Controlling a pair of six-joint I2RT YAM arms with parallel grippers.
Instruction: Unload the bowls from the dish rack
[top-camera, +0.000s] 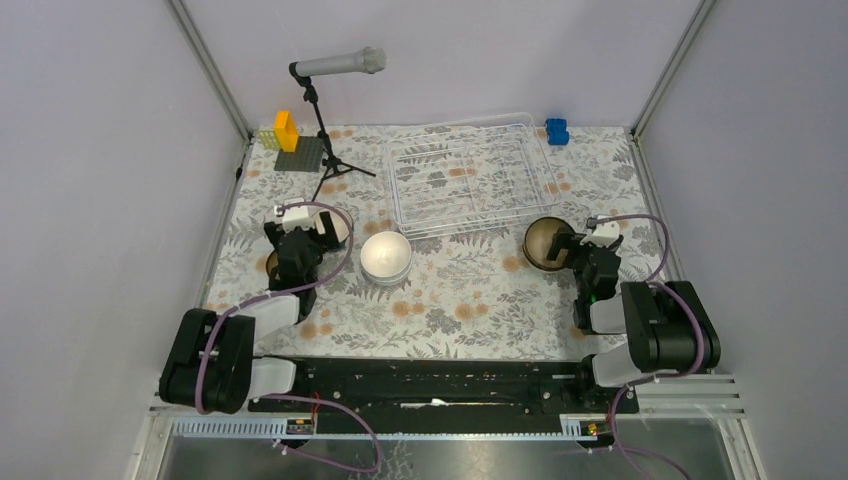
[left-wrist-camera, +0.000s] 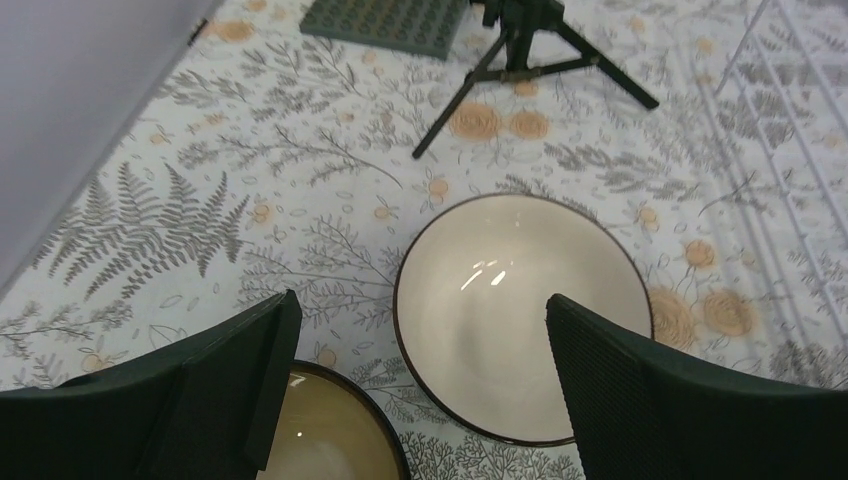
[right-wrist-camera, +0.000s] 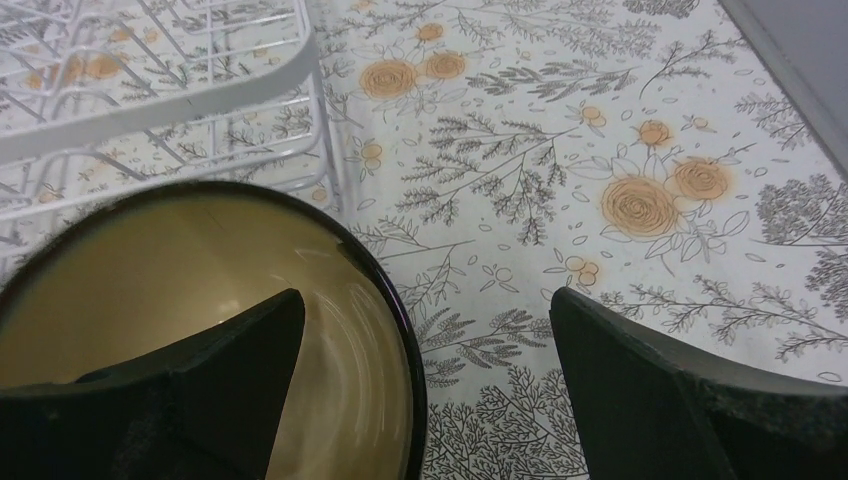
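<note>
Left claw (left-wrist-camera: 420, 305) and right claw (right-wrist-camera: 428, 297) gape wide over glossy, round, dark-rimmed bowls (left-wrist-camera: 520, 300) near the white wire dish rack (right-wrist-camera: 160, 120).

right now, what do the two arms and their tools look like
The left arm and right arm are black with light grey links, each trailing a purple cable. The left tool and right tool each have two wide black wedge fingers with finely textured faces.
</note>
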